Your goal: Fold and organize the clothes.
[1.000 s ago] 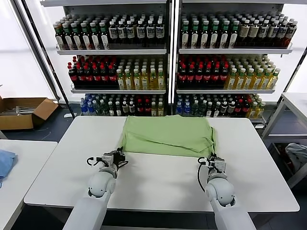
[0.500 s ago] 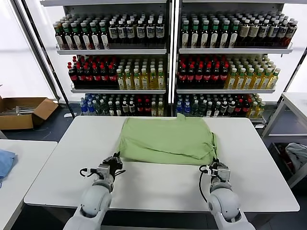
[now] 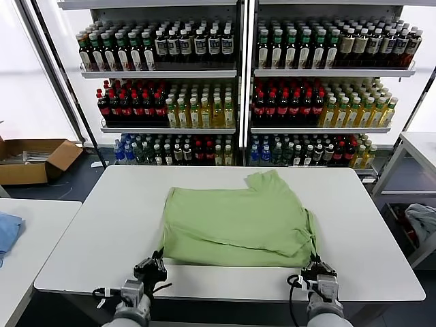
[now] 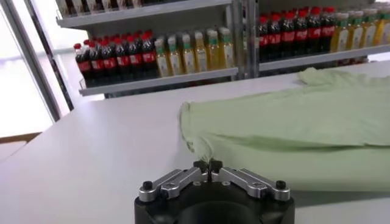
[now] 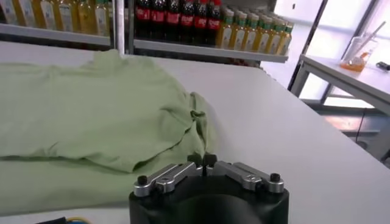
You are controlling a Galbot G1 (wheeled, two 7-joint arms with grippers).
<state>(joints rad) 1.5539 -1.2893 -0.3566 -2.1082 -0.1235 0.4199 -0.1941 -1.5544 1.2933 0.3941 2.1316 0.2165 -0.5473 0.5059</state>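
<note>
Head view: light green polo shirt (image 3: 238, 221) lies folded on the white table (image 3: 95, 225), centred left to right and toward the near edge. Its near fold edge runs just inside the table's front rim. A sleeve or collar flap (image 3: 262, 180) sticks out at 12 o'clock of the cloth, toward the bottle shelves (image 3: 235, 82).

Left gripper (image 3: 151, 268) sits at the shirt's 7 o'clock corner, at the table's front edge. Left wrist view: fingers pressed together (image 4: 207, 165), pinching the shirt's near hem corner (image 4: 198, 143).

Right gripper (image 3: 319, 269) sits at the 5 o'clock corner, also at the front edge. Right wrist view: fingertips closed (image 5: 204, 161) on the bunched corner of the shirt (image 5: 91, 115).

Open room: bare tabletop at 9 o'clock and 3 o'clock of the shirt, and a band at 12 o'clock. A side table with blue cloth (image 3: 7, 231) stands well apart at 9 o'clock; a cardboard box (image 3: 30, 158) sits on the floor beyond it.
</note>
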